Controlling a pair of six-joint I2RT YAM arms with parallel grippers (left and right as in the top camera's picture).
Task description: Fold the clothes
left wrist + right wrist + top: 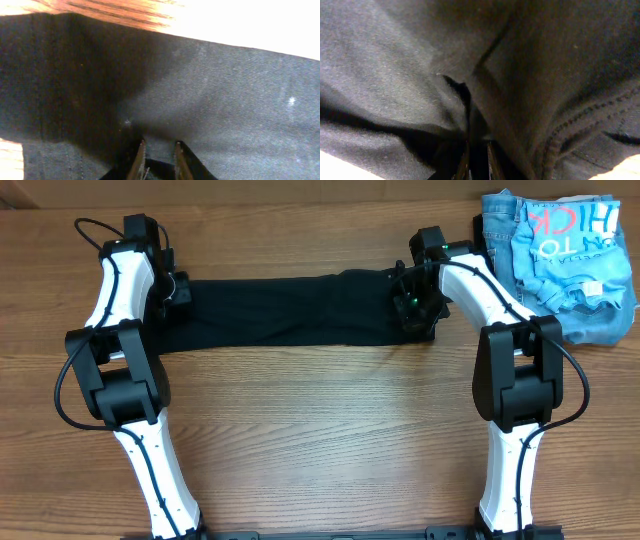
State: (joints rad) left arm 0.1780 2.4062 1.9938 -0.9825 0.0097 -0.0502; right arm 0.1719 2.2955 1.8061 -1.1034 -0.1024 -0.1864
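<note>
Where the counter (320,430) shows bare brown wood grain, the T-shirt (280,310) lies across its far half as a long black band, flat on the wood; the left fingers (175,292) sit at its left end and the right fingers (412,302) at its right end, each down on the cloth; at the far right corner a pile of jeans (498,225) and a blue shirt (570,265) with pink lettering rests near the band's right end, the shirt on top of the denim.

Only the overhead view takes in the whole band, both arms and the pile; the left wrist view shows the left fingers set narrow with black cloth between them, a stitched hem (50,100) running down the left side and a strip of wood past the cloth's edge; the right wrist view is filled with cloth, a raised fold running into the right fingers, which stand nearly together and pinch it, with a stitched seam (580,125) at the lower right.
</note>
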